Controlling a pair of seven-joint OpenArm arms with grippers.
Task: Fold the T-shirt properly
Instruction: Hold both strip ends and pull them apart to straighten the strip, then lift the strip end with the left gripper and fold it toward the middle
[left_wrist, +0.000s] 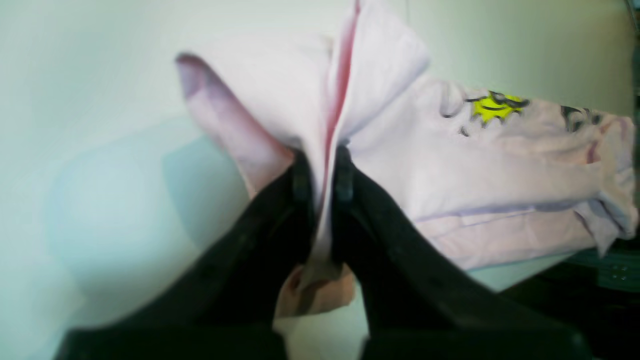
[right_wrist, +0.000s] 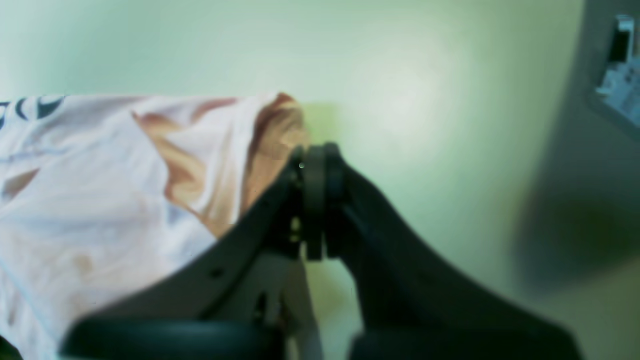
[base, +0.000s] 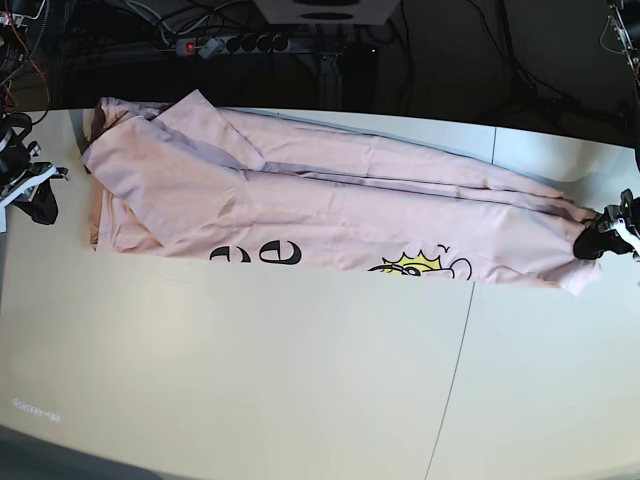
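The pale pink T-shirt (base: 330, 205) lies stretched in a long band across the table, folded lengthwise. Black lettering (base: 258, 254) and a yellow graphic (base: 412, 266) show along its near edge. My left gripper (left_wrist: 322, 170) is shut on a fold of the cloth at the shirt's end, at the right of the base view (base: 598, 240). The yellow graphic (left_wrist: 495, 107) also shows in the left wrist view. My right gripper (right_wrist: 315, 160) is shut on nothing, just beside the shirt's other end (right_wrist: 125, 190). In the base view it (base: 38, 200) sits a little left of the cloth.
The pale table (base: 300, 380) has a seam line (base: 455, 370) running front to back. Behind its far edge lie a power strip (base: 225, 44) and cables. A grey fixture (right_wrist: 615, 75) stands at the right of the right wrist view.
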